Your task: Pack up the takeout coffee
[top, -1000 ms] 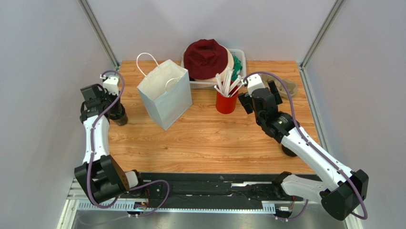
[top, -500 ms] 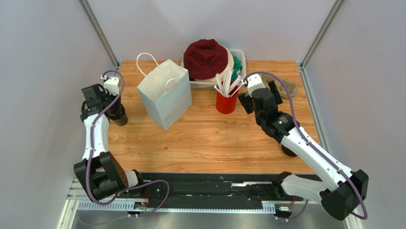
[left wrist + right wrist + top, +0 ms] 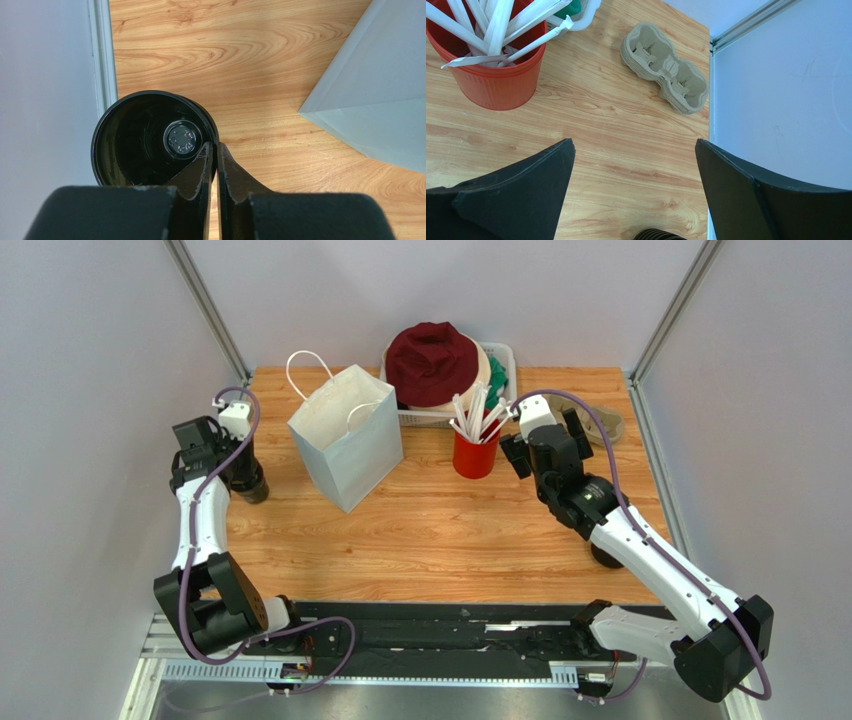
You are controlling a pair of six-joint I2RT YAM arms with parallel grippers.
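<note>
The middle and lower stretch of the surface [image 3: 450, 540] in the top view is bare wood, wide room for either arm. Obstacles line the upper part: an upright white paper bag [image 3: 345, 435] with its mouth open upward, a red cup [image 3: 476, 458] bristling with straws, and behind them a basket [image 3: 508, 358] topped by a dark red hat [image 3: 432, 360]. A narrow lane runs between bag and red cup. At far left a black cup [image 3: 252, 485] sits just beside the metal rail [image 3: 102, 50], a strip of wood between it and the bag. Under the right tool [image 3: 635, 142], jaws wide apart, bare wood separates the red cup from a cardboard cup carrier [image 3: 666, 70] near the wall. A dark round item [image 3: 605, 558] stands at the lower right edge.
</note>
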